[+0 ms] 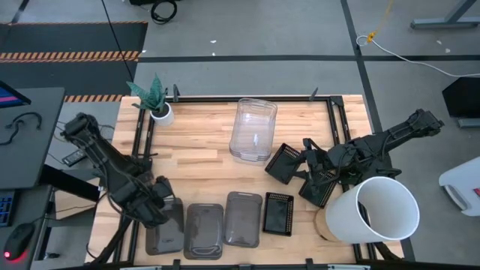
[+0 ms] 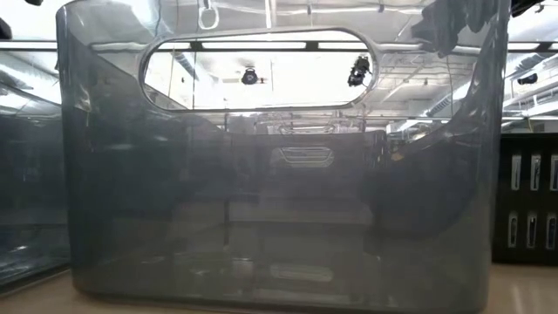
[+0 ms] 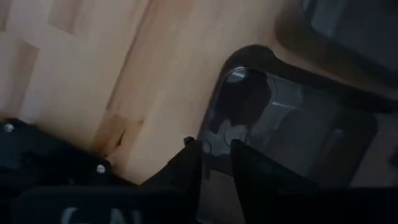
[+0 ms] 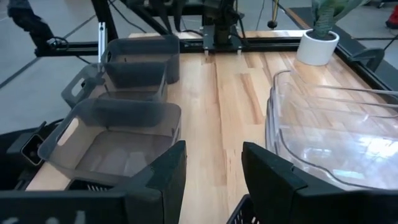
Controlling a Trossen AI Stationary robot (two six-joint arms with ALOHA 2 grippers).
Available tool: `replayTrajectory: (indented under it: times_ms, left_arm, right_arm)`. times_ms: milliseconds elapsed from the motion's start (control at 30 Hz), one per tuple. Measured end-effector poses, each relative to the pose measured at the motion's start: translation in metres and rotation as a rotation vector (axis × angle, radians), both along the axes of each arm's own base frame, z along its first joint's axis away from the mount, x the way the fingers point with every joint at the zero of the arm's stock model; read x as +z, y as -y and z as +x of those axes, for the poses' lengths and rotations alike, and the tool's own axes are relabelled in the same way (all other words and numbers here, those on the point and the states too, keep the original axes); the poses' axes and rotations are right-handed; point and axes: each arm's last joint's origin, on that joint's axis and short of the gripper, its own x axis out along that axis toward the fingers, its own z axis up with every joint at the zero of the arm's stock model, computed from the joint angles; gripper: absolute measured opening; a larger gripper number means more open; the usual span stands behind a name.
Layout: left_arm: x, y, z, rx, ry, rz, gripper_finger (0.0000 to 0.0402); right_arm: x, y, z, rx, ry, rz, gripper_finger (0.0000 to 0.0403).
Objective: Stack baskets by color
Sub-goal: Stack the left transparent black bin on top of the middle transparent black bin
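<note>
Baskets are what you are sorting, and three smoky grey ones are sitting in a row along the near edge of the table [image 1: 202,150]. Your left gripper [image 1: 161,206] is reaching down over the leftmost grey basket [image 1: 166,229]. In the left wrist view its fingers [image 3: 245,165] are standing close together, one on each side of that basket's thin rim [image 3: 214,118]. You cannot tell yet if they are really squeezing it.

These baskets are looking light and hard, with smooth, shiny walls, so they are likely slippery. The rim or the handle hole is probably the best place to pinch. Grab the wall too hard and it may bend.

Next to it are sitting the middle grey basket [image 1: 204,230] and the third grey basket [image 1: 243,219], with a black mesh basket [image 1: 278,214] beside them. The clear baskets [image 1: 253,129] are resting near the far edge.

Your right gripper [image 1: 315,166] is waiting over by two more mesh baskets [image 1: 283,162], near the big white bucket [image 1: 379,210]. Its fingers [image 4: 277,180] are standing partly open and holding nothing.
</note>
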Motion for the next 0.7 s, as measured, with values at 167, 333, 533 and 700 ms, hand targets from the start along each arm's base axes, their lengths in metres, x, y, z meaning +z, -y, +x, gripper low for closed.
replayTrajectory:
  times_ms: [167, 333, 533, 700]
  left_arm:
    - [0.002, -0.006, -0.005, 0.021, 0.005, 0.039, 0.0159]
    - [-0.020, -0.009, -0.009, 0.013, -0.056, 0.041, 0.0214]
    - [-0.035, -0.006, -0.007, -0.015, -0.032, -0.015, 0.0217]
    - [-0.043, -0.012, -0.007, -0.019, -0.056, 0.001, 0.0207]
  right_arm:
    - [0.000, -0.001, 0.000, 0.017, -0.002, 0.007, 0.0161]
    - [-0.001, -0.001, 0.000, 0.019, -0.014, 0.003, 0.0161]
    - [-0.002, -0.001, 0.000, 0.013, -0.019, 0.018, 0.0161]
    - [-0.002, -0.001, 0.000, 0.014, -0.023, 0.015, 0.0161]
